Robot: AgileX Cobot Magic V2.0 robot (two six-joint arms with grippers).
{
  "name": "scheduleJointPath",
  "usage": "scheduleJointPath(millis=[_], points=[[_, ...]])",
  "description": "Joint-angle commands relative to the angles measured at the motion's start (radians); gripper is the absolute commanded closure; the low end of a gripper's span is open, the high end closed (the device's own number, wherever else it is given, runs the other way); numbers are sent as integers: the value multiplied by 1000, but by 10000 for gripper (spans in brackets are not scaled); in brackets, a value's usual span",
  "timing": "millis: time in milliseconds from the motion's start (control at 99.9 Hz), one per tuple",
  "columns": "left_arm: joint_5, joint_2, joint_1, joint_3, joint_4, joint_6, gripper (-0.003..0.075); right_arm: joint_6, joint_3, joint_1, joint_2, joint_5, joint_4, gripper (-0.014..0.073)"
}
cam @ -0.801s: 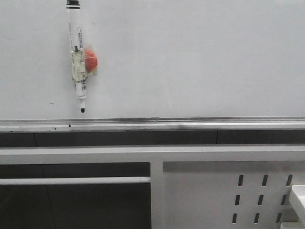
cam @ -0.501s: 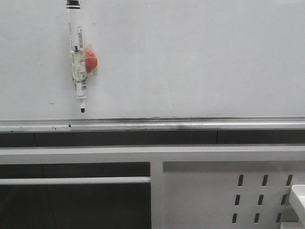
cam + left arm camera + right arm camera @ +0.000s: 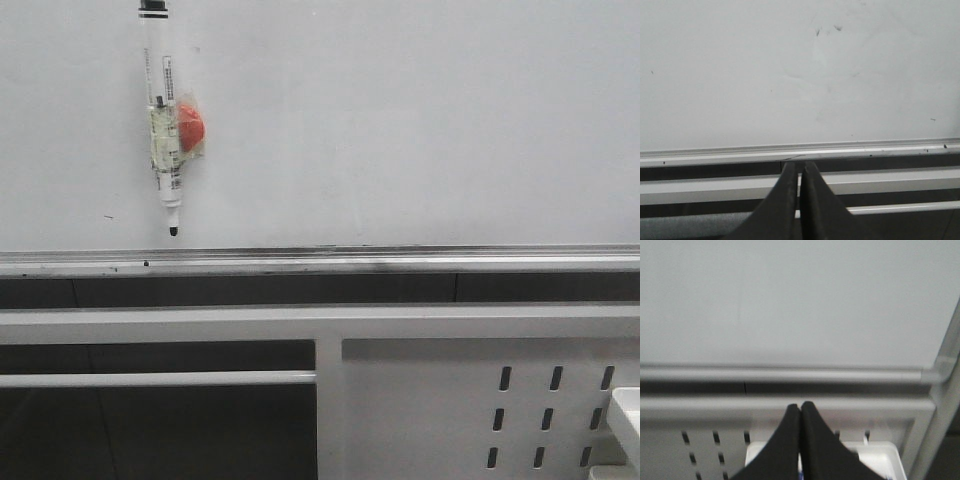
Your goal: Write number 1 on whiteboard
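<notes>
Plainly, no number 1 is on the whiteboard (image 3: 400, 120) yet; only tiny dark specks show. The marker pen (image 3: 163, 120) hangs upright at about ten o'clock in the front view, tip down just above the silver rail (image 3: 320, 262), with an orange-red magnet (image 3: 189, 125) taped to its barrel at three o'clock. I judge it light, stiff and smooth, so slippery: best taken across the barrel below the magnet, squarely, and pulled off firmly. The glossy board will be rigid, needing only light tip pressure. The left gripper (image 3: 800, 167) and the right gripper (image 3: 800, 407) each have fingers pressed together on nothing, both out of the front view.
</notes>
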Motion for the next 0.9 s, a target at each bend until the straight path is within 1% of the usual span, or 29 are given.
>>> scheduleJointPath(millis=[0,120,210,270,441,491,551,611,641,671,701,781,821,891], points=[[-93,-22,1,35,-11,0,740,-3,14,-7,-16,-296,3,663],[-97,-22,1,35,-11,0,740,-3,14,-7,-16,-469,3,663],[-140,-22,1,35,69,0,740,-3,14,-7,-16,-533,3,663],[-194,-22,1,35,83,0,740,-3,14,-7,-16,-555,3,663],[-270,-22,1,35,78,0,740,0,14,-7,-16,-567,10,663],[-301,-22,1,35,46,0,740,12,12,-7,-16,-591,10,663],[-362,-22,1,35,-27,-16,740,85,1,-7,-16,-608,43,663],[-460,-22,1,33,-98,-21,740,179,-30,-7,-16,-543,49,663],[-486,-22,1,24,-119,-21,740,210,-65,-7,-16,-487,43,663],[-483,-20,1,0,-119,-21,740,216,-102,-7,-16,-418,43,663],[-450,-11,1,-31,-119,-21,740,216,-144,-7,-12,-316,43,663],[-244,33,1,-153,-109,-21,740,216,-280,-7,15,-91,43,663],[-163,76,1,-225,-100,-19,740,216,-336,-7,45,24,43,663],[-132,161,1,-324,-100,-19,740,216,-431,-7,107,179,54,663]])
